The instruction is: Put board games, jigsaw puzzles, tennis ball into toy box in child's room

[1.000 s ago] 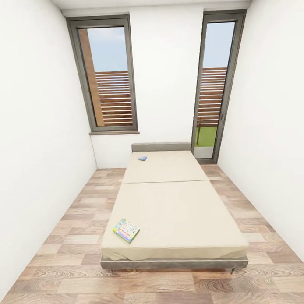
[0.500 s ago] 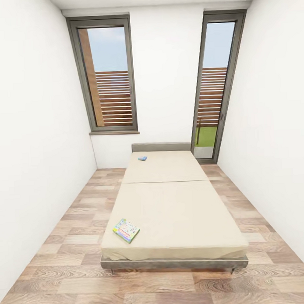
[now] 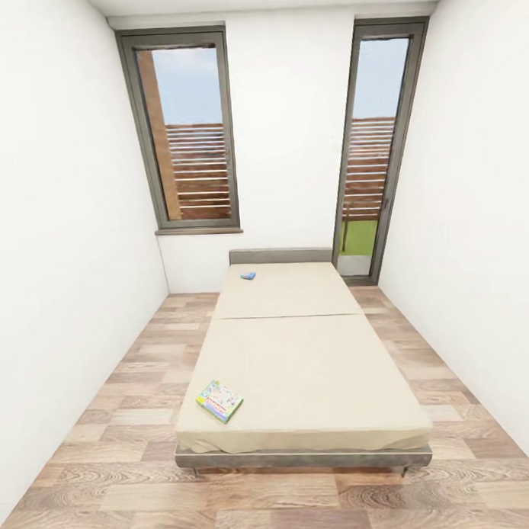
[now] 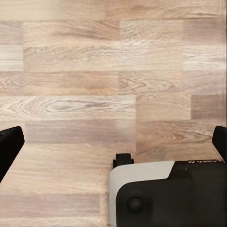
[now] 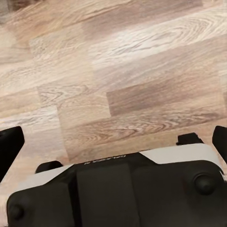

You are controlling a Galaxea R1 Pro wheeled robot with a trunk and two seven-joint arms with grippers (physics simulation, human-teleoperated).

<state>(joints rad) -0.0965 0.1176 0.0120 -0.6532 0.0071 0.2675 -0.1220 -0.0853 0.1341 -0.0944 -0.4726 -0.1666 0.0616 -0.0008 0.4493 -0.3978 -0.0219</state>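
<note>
Board games lie on the bed (image 3: 314, 369), away from both pincers: the left pincer (image 4: 113, 142) and right pincer (image 5: 113, 142) hang spread open over wood-plank floor (image 4: 94, 71), holding nothing. A green-edged colourful game (image 3: 220, 400) sits near the bed's near left corner, a small blue game (image 3: 248, 276) by the headboard (image 3: 280, 255)

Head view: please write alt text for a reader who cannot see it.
A cream bed stands lengthwise on a wood-plank floor in a narrow white room. A colourful board game lies near its front left corner and a small blue box near the headboard. Behind are a tall window and a glass door.
</note>
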